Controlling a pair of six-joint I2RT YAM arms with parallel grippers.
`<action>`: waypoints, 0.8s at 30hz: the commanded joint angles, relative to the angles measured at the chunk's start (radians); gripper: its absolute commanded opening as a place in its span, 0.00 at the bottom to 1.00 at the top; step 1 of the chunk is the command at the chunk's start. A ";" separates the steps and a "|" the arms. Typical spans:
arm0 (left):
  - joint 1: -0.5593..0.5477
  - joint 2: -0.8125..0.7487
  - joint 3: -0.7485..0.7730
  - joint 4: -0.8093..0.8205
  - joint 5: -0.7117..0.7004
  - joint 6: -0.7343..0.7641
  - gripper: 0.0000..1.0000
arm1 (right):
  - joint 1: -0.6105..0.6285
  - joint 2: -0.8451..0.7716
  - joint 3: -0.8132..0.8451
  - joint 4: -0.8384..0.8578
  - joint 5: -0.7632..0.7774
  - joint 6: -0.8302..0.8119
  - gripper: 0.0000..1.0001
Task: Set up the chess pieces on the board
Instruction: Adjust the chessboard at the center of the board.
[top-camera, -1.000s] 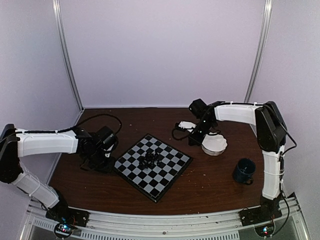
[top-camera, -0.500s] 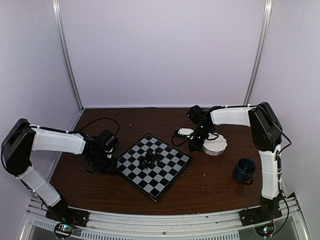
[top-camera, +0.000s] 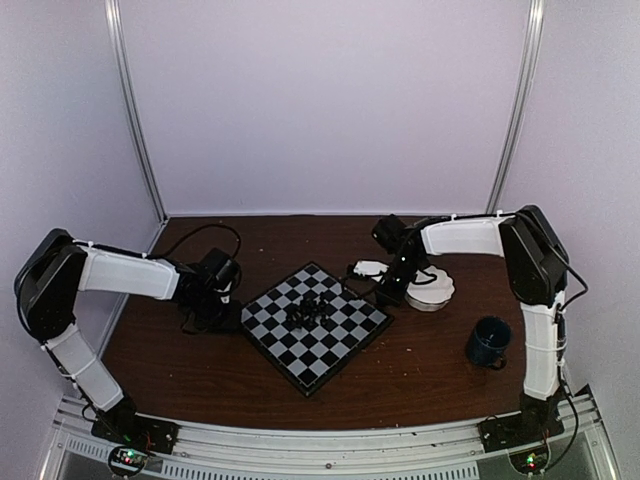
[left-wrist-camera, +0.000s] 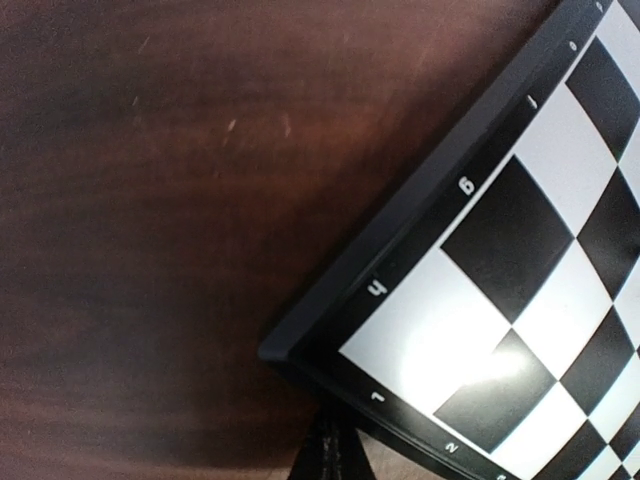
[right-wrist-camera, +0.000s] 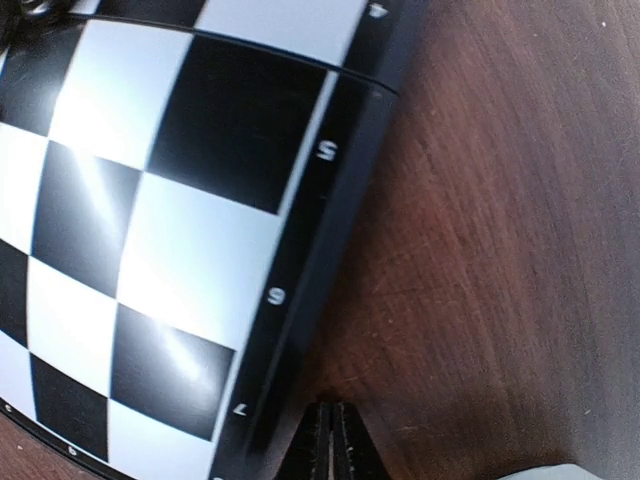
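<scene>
The board (top-camera: 300, 362) lies as a diamond in the middle of the table. A cluster of small black chess pieces (top-camera: 310, 311) stands near its centre. My left gripper (top-camera: 233, 317) is low at the board's left corner, shut and holding nothing. In the left wrist view its closed tips (left-wrist-camera: 335, 452) sit just below the corner of the board's dark rim (left-wrist-camera: 420, 250). My right gripper (top-camera: 388, 296) is down at the board's right edge, also shut and holding nothing. The right wrist view shows that gripper (right-wrist-camera: 331, 432) on the bare wood right beside the board's rim (right-wrist-camera: 322, 250).
A white scalloped bowl (top-camera: 432, 291) sits just right of my right gripper. A dark blue mug (top-camera: 490, 342) stands nearer the front right. The small white part (top-camera: 372, 268) and black cables behind the board belong to my right arm. Grey walls enclose the table.
The board has shifted and turned a little, its left corner moving away from the left edge. My left arm followed it to the right. My right gripper dropped lower toward the board's right edge.
</scene>
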 joint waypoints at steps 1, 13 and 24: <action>0.017 0.082 0.017 0.060 0.023 0.027 0.00 | 0.046 -0.012 -0.078 -0.062 -0.043 0.009 0.04; 0.050 0.192 0.109 0.101 0.094 0.088 0.00 | 0.095 -0.071 -0.179 -0.057 -0.071 0.029 0.05; 0.045 0.219 0.129 0.128 0.178 0.091 0.00 | 0.134 -0.100 -0.218 -0.074 -0.115 0.027 0.05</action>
